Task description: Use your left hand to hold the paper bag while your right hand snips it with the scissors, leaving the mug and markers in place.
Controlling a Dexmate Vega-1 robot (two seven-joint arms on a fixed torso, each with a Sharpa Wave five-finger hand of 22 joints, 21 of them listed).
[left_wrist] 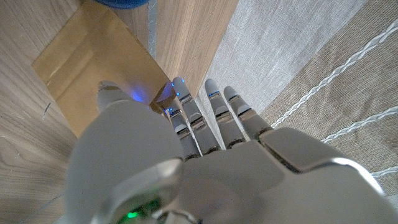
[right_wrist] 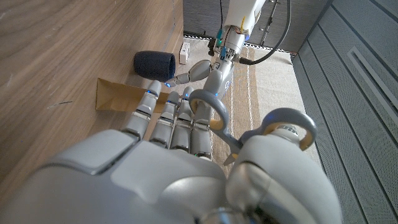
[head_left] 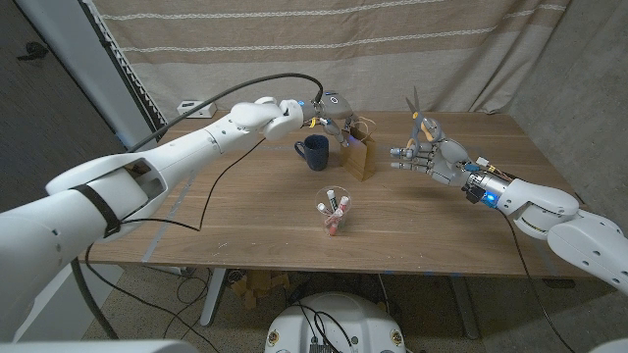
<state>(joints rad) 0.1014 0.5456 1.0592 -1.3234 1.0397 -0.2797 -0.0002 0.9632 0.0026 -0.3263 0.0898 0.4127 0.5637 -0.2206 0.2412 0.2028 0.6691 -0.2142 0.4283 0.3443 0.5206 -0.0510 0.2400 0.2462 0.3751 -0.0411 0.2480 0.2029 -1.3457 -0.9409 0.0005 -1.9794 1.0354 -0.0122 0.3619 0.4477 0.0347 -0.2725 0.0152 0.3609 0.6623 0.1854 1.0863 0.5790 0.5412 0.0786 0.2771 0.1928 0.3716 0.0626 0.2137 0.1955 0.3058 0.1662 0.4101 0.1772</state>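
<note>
A small brown paper bag (head_left: 359, 157) stands upright at the middle back of the table. My left hand (head_left: 332, 116) reaches over it from the left and is part open around its top edge; in the left wrist view the thumb (left_wrist: 111, 93) lies on the bag (left_wrist: 87, 65) with the fingers (left_wrist: 186, 115) behind the edge. My right hand (head_left: 429, 155) holds grey-handled scissors (head_left: 415, 106), blades pointing up, to the right of the bag and apart from it. Their handle loops (right_wrist: 214, 112) show to the right of the bag (right_wrist: 118, 97). A dark blue mug (head_left: 314, 152) stands just left of the bag.
A clear cup of markers (head_left: 333, 208) stands in front of the bag, nearer the table's front edge (head_left: 324, 267). A black cable trails across the table's left part (head_left: 211, 201). A striped curtain (head_left: 392, 49) hangs behind the table.
</note>
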